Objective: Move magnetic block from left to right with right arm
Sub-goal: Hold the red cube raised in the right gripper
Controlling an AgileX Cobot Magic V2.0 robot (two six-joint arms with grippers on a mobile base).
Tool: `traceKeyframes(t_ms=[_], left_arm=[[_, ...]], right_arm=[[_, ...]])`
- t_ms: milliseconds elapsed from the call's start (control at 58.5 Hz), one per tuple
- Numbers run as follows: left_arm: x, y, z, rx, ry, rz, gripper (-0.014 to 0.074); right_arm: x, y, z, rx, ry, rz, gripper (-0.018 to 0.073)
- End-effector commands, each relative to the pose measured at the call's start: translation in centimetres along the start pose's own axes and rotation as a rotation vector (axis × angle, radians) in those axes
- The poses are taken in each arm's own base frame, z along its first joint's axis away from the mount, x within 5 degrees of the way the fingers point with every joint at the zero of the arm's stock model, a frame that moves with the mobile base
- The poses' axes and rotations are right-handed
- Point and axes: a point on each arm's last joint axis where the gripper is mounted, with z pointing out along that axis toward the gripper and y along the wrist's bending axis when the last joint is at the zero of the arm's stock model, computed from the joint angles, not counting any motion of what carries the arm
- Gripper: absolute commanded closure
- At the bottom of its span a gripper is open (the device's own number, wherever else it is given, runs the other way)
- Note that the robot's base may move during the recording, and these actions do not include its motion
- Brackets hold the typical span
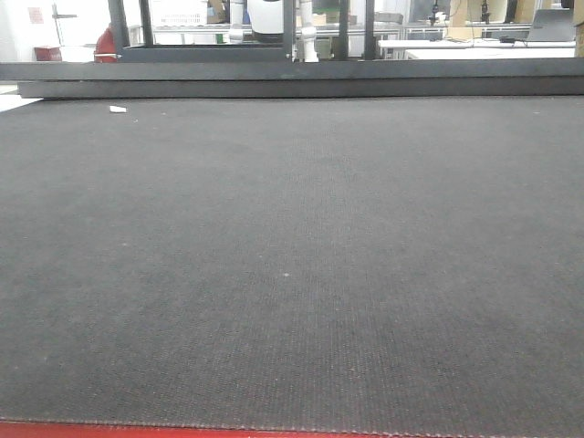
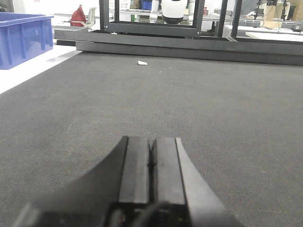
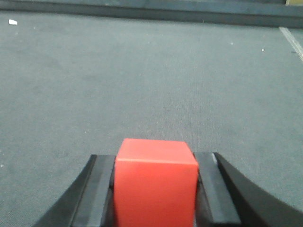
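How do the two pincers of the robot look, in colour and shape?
Both are matte black. The left pincer has two flat rectangular fingers with curved outer flanks; the right pincer looks alike. No markings show.

Both grippers are matte black plastic. The left gripper (image 2: 151, 144) has flat, rectangular pads (image 2: 135, 165) and smoothly curved outer flanks. The right gripper (image 3: 156, 158) has straight-edged fingers (image 3: 100, 189) that flare outward at the base.
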Motion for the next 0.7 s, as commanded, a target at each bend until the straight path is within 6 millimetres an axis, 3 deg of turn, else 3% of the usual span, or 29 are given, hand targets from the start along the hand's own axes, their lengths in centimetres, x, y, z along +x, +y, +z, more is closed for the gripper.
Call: traceKeyframes(t_ms=[0, 684], left_arm=[[-0.53, 0.01, -0.10, 0.003, -0.085, -0.011, 0.0722], [-0.53, 0.01, -0.10, 0.003, -0.085, -0.011, 0.0722]], right_arm=[[-1.44, 0.09, -0.29, -0.004, -0.094, -0.007, 0.0335], [-1.44, 0.09, -0.29, -0.004, -0.094, -0.007, 0.0335]])
